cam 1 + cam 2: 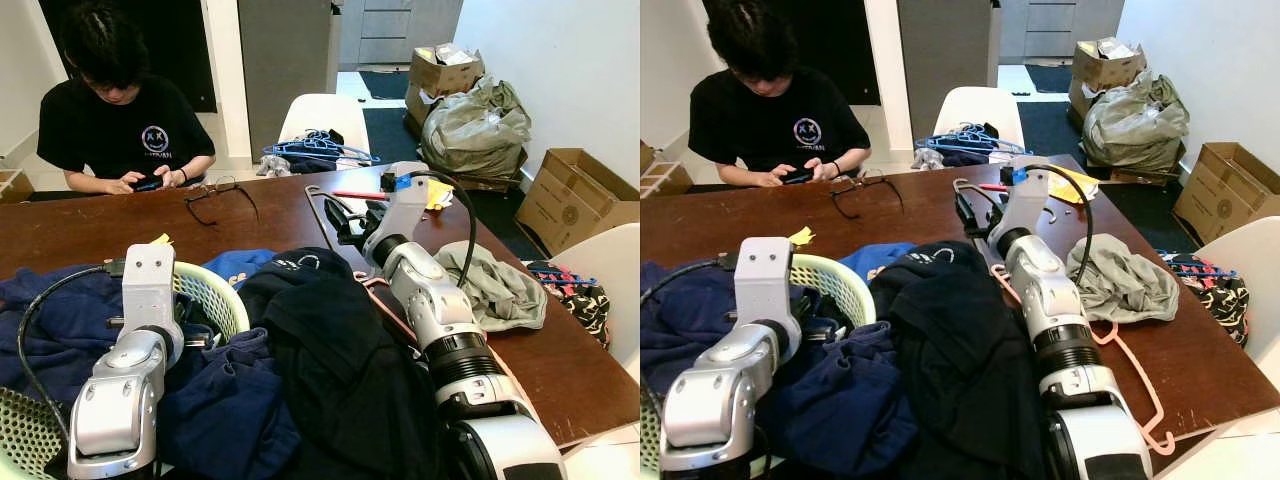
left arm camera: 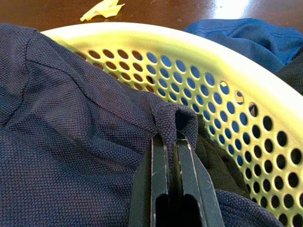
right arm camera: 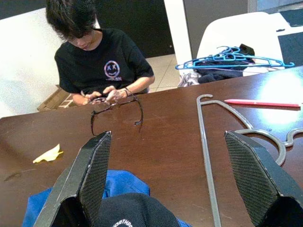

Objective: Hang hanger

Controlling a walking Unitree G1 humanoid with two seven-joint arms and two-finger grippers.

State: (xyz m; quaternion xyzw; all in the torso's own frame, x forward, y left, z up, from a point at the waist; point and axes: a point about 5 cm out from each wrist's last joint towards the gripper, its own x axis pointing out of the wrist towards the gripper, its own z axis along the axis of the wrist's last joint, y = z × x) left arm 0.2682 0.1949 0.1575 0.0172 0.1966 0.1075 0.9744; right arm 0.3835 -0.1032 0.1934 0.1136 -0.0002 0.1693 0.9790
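We see a dark wood table (image 1: 90,225), white chair (image 1: 322,112) at 12 o'clock, another (image 1: 612,262) at 3, white walls (image 1: 560,60), cardboard boxes (image 1: 572,195) (floor at 2 o'clock).

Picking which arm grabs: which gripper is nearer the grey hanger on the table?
Right. The right gripper hovers open over the brown table, the grey hanger just ahead between its fingers. The left gripper is at the pale green basket, pinching navy cloth.

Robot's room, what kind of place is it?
Most likely a home dining room used for sorting laundry: a wooden table heaped with clothes, a laundry basket, hangers on a chair, and moving boxes by the wall.
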